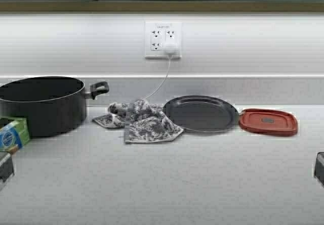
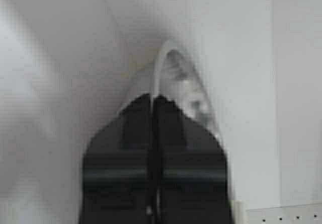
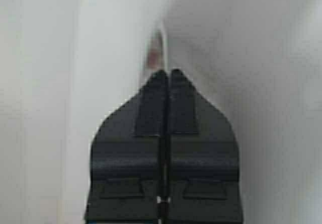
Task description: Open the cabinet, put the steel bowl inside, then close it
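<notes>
– The pot [image 1: 40,106]?
– Matt black metal. The plate [image 1: 201,114] is dark and glossy.
– And the rag [image 1: 139,120]?
– Soft patterned cloth; the red lid [image 1: 268,122] looks like smooth plastic, on a matt tabletop [image 1: 167,184].

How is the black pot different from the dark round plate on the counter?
The black pot is tall and deep with straight walls; the dark round plate is flat and shallow. The pot has a side handle; the plate has none. The pot stands at the counter's left end, the plate right of the patterned cloth, which overlaps its edge. Both are round, dark and appear empty.
</notes>
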You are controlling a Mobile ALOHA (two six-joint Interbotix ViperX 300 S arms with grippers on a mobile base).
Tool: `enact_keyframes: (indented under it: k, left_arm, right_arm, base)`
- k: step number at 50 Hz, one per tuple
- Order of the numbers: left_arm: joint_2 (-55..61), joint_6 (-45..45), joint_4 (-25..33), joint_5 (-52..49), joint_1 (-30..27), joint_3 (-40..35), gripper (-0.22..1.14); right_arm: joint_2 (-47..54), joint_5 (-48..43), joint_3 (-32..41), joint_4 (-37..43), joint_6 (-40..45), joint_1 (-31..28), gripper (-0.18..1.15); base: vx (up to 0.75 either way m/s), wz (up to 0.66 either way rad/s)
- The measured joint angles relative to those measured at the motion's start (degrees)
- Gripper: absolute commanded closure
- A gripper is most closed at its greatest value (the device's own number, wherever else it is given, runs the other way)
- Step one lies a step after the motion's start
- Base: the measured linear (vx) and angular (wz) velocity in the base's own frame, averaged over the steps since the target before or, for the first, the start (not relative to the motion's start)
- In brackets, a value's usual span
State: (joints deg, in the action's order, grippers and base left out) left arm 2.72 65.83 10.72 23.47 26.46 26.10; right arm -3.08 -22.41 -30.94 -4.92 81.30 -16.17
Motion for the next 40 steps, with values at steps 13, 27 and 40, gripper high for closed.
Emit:
enact_keyframes:
  k: [13,27,40]
  left_arm:
    - [-0.3,0.0,4.4,17.2,0.2,5.8,0.04]
    - [-1.1,-0.1,9.1,26.5,0.7,9.9,-0.11]
    - [-4.6,-0.3,9.2,30.0,-1.0,15.3,-0.11]
  right_arm:
    - [0.1,-1.8,-2.3,-0.2,-1.7,-0.3,0.06]
    - [0.2,-7.0,-4.0,0.5,-1.9,0.5,-0.07]
    - [-1.7,-9.3,-7.1,0.4,-3.2,2.5,-0.06]
  base:
    - [0.03,-0.01]
    - [0.02,-0.01]
    - [0.02,-0.01]
